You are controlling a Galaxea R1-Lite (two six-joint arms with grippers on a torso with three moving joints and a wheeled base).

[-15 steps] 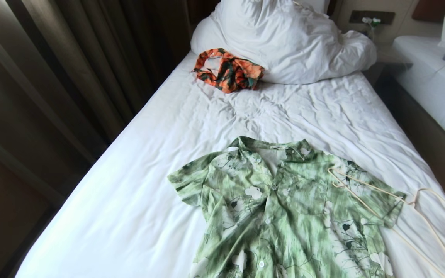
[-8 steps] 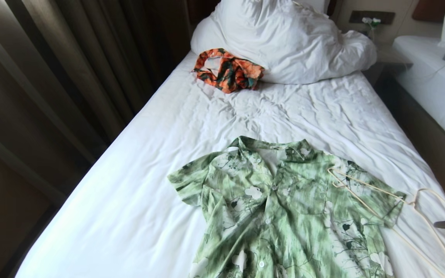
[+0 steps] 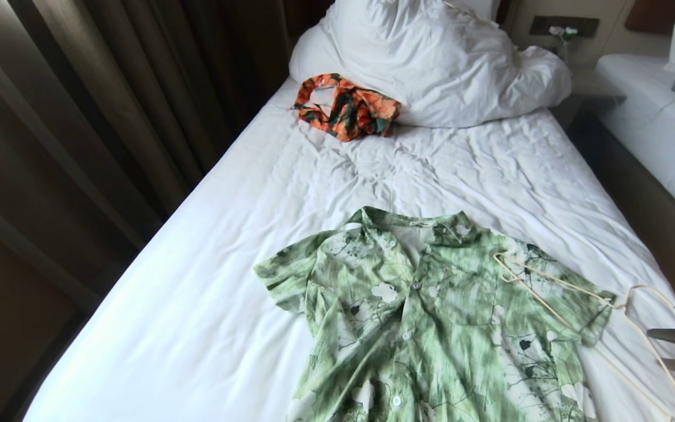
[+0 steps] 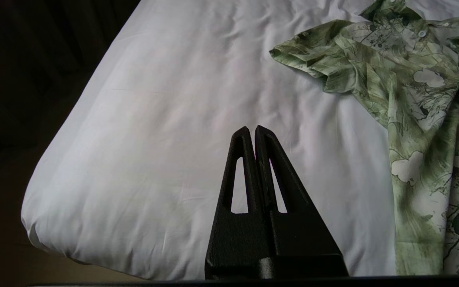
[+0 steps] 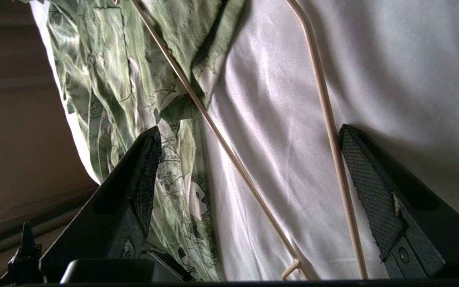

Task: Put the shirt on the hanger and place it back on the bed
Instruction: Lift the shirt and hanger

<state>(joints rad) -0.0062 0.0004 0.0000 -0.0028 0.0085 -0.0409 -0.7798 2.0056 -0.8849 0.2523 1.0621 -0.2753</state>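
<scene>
The green flowered shirt (image 3: 431, 316) lies flat and face up on the near part of the bed (image 3: 290, 193), collar toward the pillow. The cream wire hanger (image 3: 619, 305) rests across the shirt's right shoulder and sleeve, its hook on the sheet near the bed's right edge. My right gripper (image 3: 657, 347) reaches in from the right edge, open. In the right wrist view the right gripper (image 5: 248, 129) straddles two hanger wires (image 5: 329, 119) without closing on them, beside the shirt (image 5: 106, 79). My left gripper (image 4: 251, 128) hangs shut and empty over bare sheet left of the shirt (image 4: 405, 79).
A crumpled orange, black and teal garment (image 3: 346, 105) lies against the bunched white duvet (image 3: 431, 58) at the head of the bed. Dark curtains (image 3: 109, 88) run along the left side. A second white bed (image 3: 660, 129) stands to the right across a narrow gap.
The right gripper's fingers have spread wide apart and come further in from the right edge, around the hanger's wire. Shirt and left arm have not moved.
</scene>
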